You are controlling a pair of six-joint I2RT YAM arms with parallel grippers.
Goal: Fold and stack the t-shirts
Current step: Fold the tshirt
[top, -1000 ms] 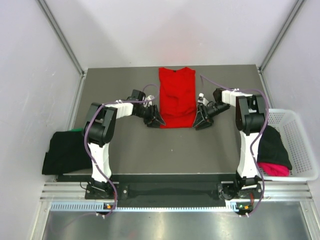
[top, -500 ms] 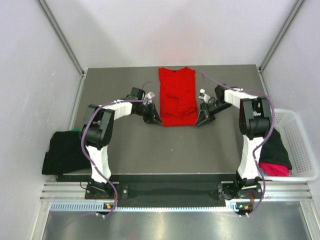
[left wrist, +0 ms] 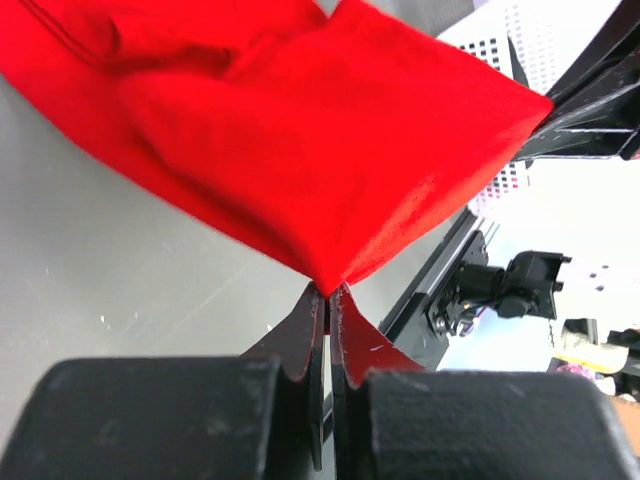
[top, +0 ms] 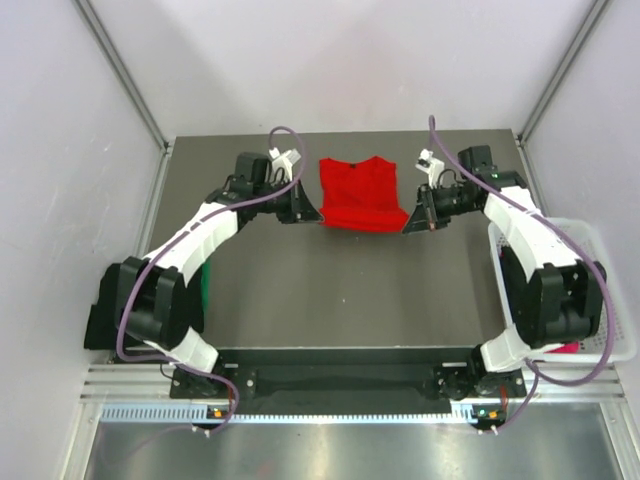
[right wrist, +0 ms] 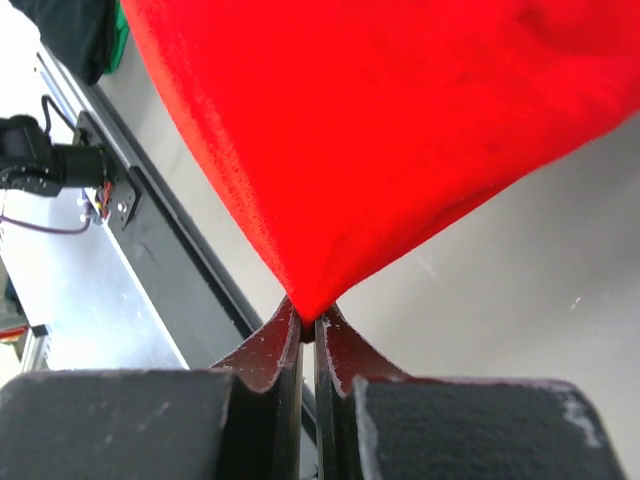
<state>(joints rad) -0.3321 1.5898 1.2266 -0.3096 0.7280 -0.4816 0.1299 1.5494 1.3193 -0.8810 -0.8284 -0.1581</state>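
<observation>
Bright red cloth t-shirt (top: 362, 195): near corners pinched
Left gripper (left wrist: 327, 291): closed on left corner
Right gripper (right wrist: 308, 319): closed on right corner

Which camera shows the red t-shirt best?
The top external view: the whole red t-shirt is in frame, its near corners pinched by the left gripper and right gripper. Each wrist view shows only one pinched corner.
</observation>
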